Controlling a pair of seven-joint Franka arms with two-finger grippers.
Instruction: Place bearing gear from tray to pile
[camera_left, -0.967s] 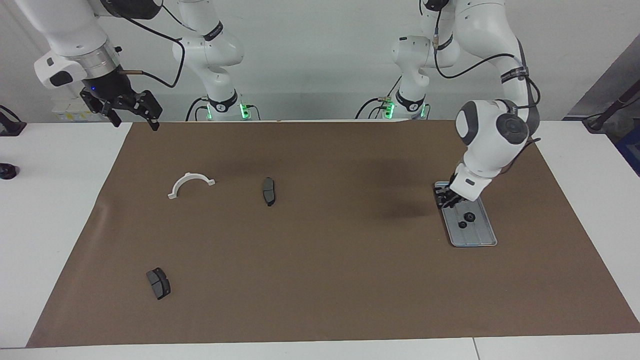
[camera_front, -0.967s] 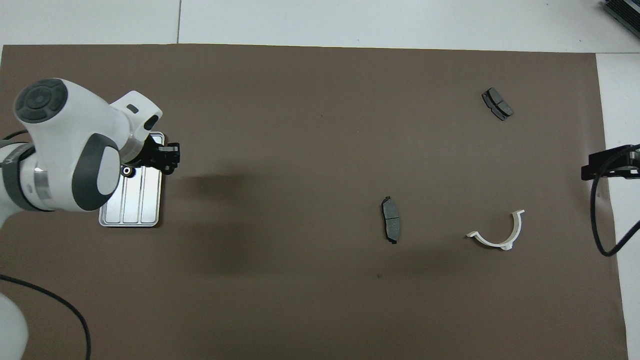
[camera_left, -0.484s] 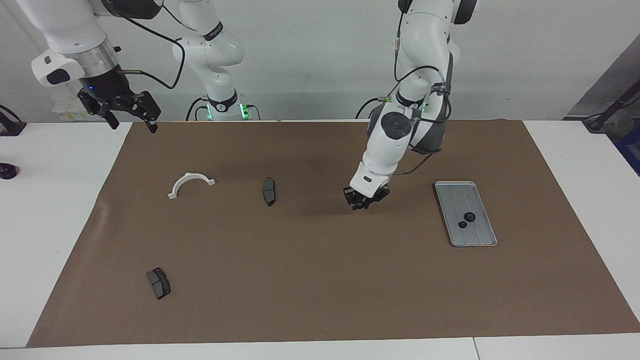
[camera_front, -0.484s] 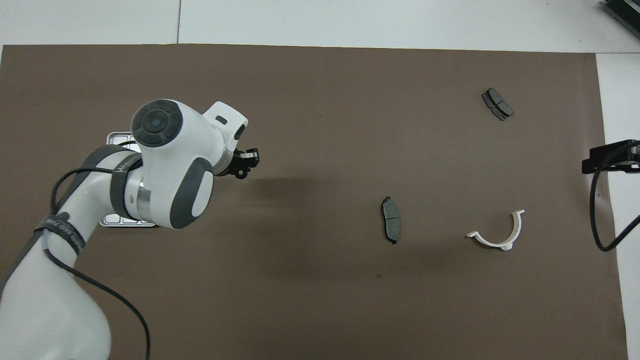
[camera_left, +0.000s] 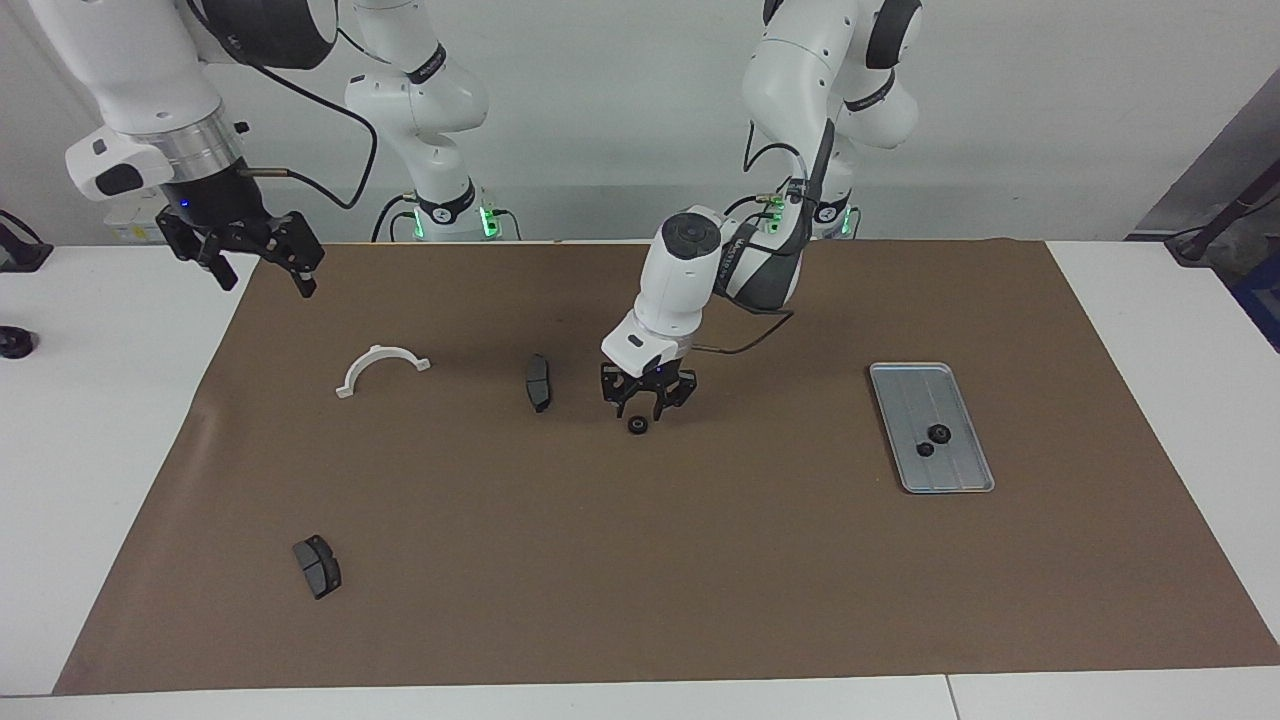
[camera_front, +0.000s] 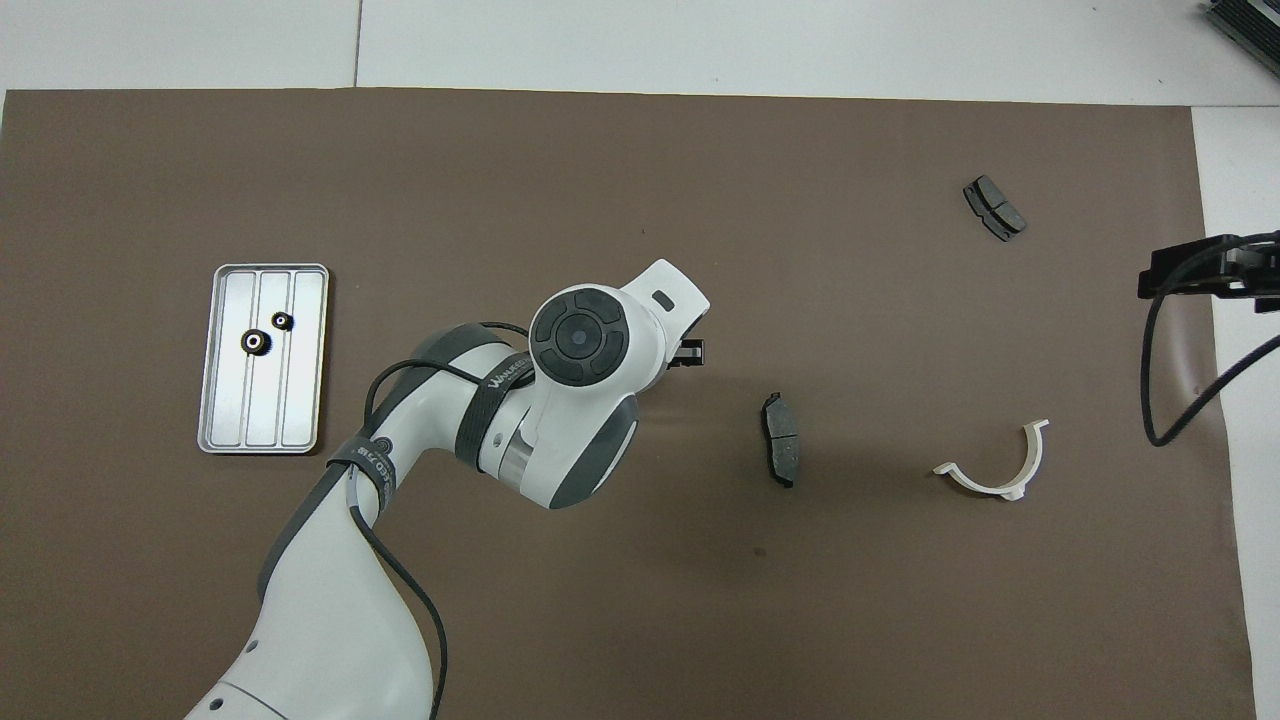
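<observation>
Bearing gear (camera_left: 637, 425) on mat beneath spread left pincer (camera_left: 648, 402); right pincer (camera_left: 262, 275) spread, moving.

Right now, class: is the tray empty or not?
Not empty: two small black gears lie in the tray.

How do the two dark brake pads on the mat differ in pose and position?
The brake pad beside the left gripper lies lengthwise toward the robots; the brake pad near the mat's corner lies slanted. The first is nearer to the robots and mid-mat, close to the white half-ring; the second sits alone, farther from the robots, toward the right arm's end. Both are dark grey, flat on the mat, untouched.
</observation>
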